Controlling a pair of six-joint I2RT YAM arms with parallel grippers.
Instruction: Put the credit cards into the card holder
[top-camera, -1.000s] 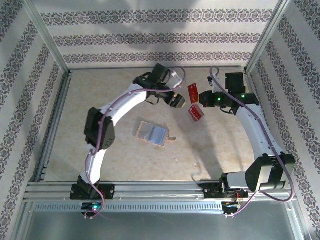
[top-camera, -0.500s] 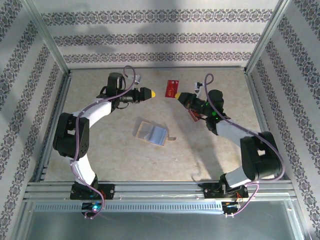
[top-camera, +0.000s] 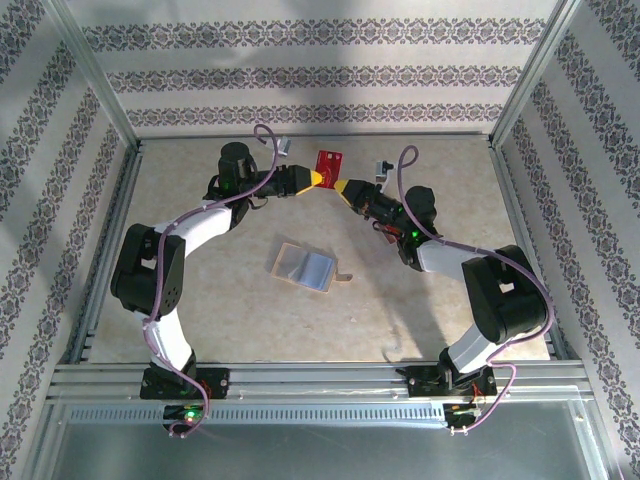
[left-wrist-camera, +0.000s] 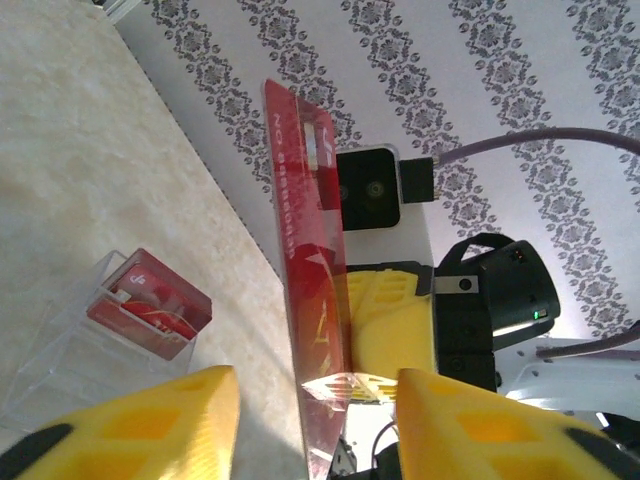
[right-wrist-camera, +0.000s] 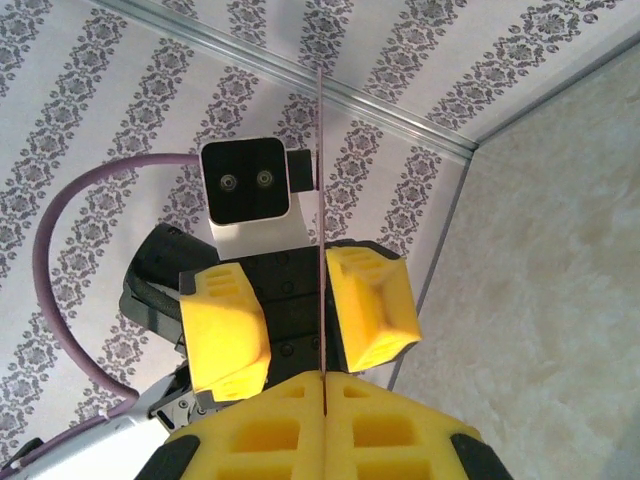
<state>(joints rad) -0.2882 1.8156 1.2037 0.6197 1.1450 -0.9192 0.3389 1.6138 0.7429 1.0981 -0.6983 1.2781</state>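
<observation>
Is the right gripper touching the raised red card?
Touching. In the right wrist view the right gripper pinches the red card edge-on between its closed fingers.

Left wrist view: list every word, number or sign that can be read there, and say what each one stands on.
On the near red credit card: a row of pale characters along its edge, too oblique and blurred to read.
On the far red credit card, in the clear stand: one pale curled mark, not legible as a letter or logo.
No text here can be quoted as it reads.
</observation>
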